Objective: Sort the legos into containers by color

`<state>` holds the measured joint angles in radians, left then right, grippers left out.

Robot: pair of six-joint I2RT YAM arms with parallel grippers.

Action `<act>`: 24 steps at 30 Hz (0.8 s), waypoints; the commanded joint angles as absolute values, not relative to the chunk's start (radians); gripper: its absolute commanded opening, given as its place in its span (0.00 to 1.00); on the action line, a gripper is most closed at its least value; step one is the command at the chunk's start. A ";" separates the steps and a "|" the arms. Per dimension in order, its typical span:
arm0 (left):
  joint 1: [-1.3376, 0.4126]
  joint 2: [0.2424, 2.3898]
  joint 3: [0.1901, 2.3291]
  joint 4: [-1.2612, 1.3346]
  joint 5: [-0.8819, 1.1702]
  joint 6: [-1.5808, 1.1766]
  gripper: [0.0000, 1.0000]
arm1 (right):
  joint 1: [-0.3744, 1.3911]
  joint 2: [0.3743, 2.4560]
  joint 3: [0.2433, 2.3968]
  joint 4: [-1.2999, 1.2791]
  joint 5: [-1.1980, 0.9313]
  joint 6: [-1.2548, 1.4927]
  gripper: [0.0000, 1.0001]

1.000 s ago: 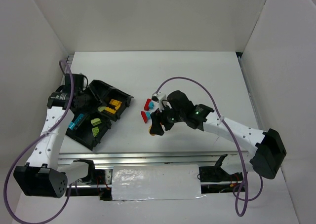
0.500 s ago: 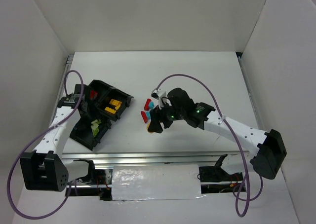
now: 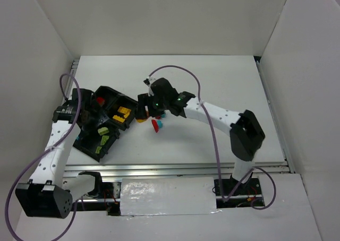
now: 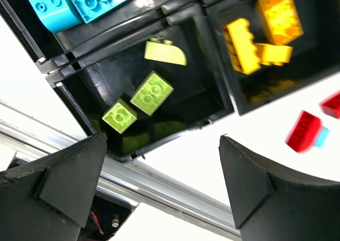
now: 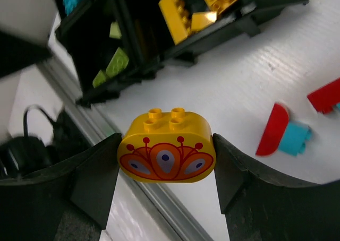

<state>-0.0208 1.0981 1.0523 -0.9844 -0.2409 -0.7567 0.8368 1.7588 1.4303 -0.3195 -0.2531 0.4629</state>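
My right gripper (image 5: 166, 161) is shut on a yellow lego (image 5: 166, 153) with a rounded outline and an orange flower print, held above the table just right of the black tray (image 3: 127, 99). In the top view that gripper (image 3: 142, 112) hangs by the tray's right corner. My left gripper (image 4: 164, 182) is open and empty above the tray's near edge. Below it I see cyan legos (image 4: 79, 2), three green legos (image 4: 151, 92) and yellow legos (image 4: 260, 34), each colour in its own container. A red lego (image 3: 100, 100) lies in the far container.
On the white table right of the tray lie a red curved brick (image 5: 272, 128) touching a cyan brick (image 5: 296, 137), and another red brick (image 5: 325, 95). An aluminium rail (image 4: 159, 188) runs along the near table edge. White walls enclose the table.
My right arm has swung left with the yellow lego, from mid-table to the tray's right corner. My left arm has shifted over the tray's left side.
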 commanded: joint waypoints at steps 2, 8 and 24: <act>-0.018 0.993 1.115 -1.060 -0.192 -0.733 1.00 | 0.842 1.917 1.624 -0.242 -0.147 0.669 0.00; -0.018 0.885 1.114 -1.069 -0.101 -0.667 1.00 | 0.864 2.107 1.827 -0.232 -0.192 0.624 0.06; -0.018 0.865 1.046 -1.066 -0.058 -0.537 0.99 | 0.864 2.261 2.089 -0.317 -0.207 0.516 1.00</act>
<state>-0.0208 0.8661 1.0080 -1.0813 -0.0654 -0.5793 0.8612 2.2692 2.0190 -0.3042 -0.2249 0.5549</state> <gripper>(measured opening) 0.994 0.994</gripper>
